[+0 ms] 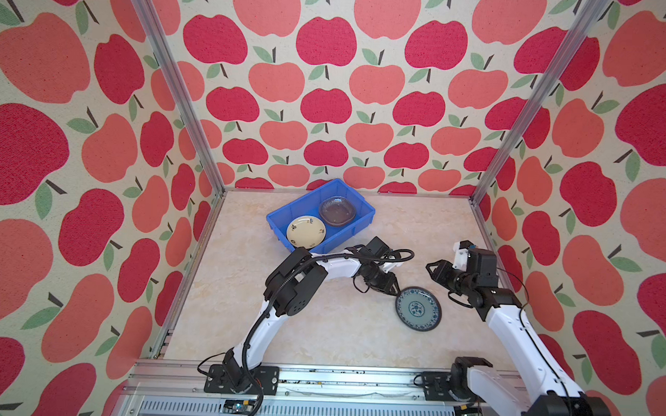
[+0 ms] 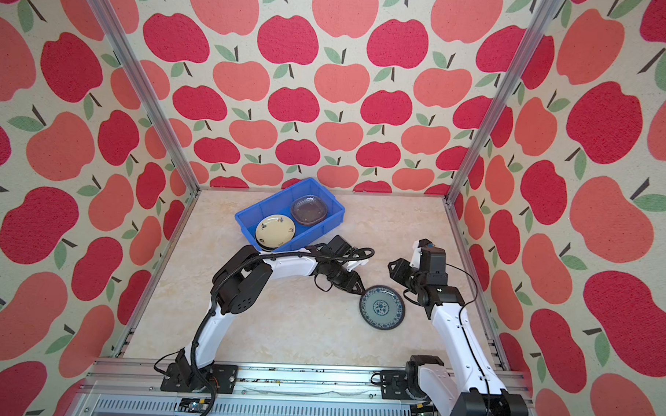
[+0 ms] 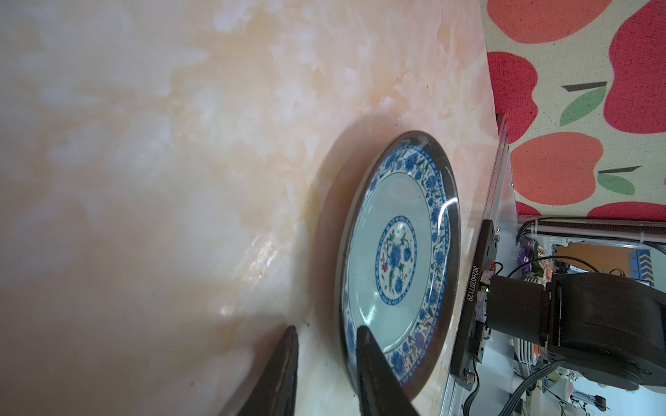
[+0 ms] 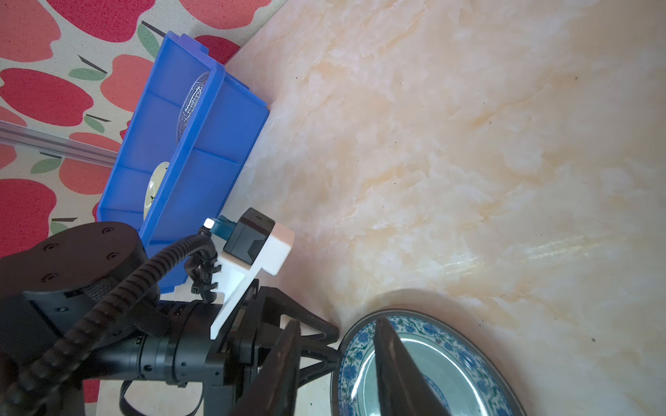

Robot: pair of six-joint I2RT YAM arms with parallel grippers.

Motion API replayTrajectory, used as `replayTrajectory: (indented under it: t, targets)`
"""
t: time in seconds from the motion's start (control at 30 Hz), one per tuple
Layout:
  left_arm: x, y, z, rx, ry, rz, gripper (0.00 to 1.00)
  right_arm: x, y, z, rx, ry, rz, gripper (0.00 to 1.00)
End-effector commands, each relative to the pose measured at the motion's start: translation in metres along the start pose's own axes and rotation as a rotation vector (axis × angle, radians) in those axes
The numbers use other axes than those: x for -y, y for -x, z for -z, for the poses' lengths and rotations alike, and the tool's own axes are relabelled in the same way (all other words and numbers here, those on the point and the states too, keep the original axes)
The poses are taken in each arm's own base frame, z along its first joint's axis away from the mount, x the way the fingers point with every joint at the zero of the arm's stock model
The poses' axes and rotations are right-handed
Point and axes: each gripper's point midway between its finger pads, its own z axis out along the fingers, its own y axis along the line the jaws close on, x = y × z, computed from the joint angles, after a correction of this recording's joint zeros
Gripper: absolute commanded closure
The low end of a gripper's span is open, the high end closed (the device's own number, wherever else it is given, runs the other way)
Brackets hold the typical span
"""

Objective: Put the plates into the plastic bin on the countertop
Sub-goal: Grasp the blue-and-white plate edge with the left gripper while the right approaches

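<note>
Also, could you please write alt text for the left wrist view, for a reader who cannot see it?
The open left gripper straddles the rim of a blue-white plate lying on the marble countertop, one finger over the plate, one outside it. Beyond the plate are a metal frame edge and an apple-patterned wall.

bin (image 1: 305, 206) corner: behind L arm (image 1: 294, 287) | blue-white plate (image 4: 461, 367): cropped, R-wrist view
</note>
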Motion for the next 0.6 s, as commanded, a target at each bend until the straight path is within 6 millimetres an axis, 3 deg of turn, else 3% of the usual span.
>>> replayTrajectory:
  t: [0.0, 0.27, 0.33, 0.47, 0.57]
  targets:
    - [0.001, -0.006, -0.008, -0.049, -0.015, -0.009, 0.70, -0.001, -0.001, -0.001, 0.004, 0.019, -0.019, 0.63]
    - [-0.007, -0.008, -0.020, -0.088, 0.003, 0.014, 0.77, 0.004, -0.002, -0.004, 0.006, 0.014, -0.019, 0.63]
    - [-0.008, -0.007, -0.020, -0.087, 0.006, 0.016, 0.86, 0.005, -0.003, -0.005, 0.004, 0.013, -0.022, 0.63]
    - [-0.011, -0.006, -0.019, -0.085, 0.015, 0.024, 0.90, 0.007, -0.003, -0.006, 0.007, 0.012, -0.025, 0.63]
    - [-0.013, -0.002, -0.017, -0.072, 0.021, 0.030, 1.00, 0.007, -0.001, -0.009, 0.009, 0.023, -0.030, 0.63]
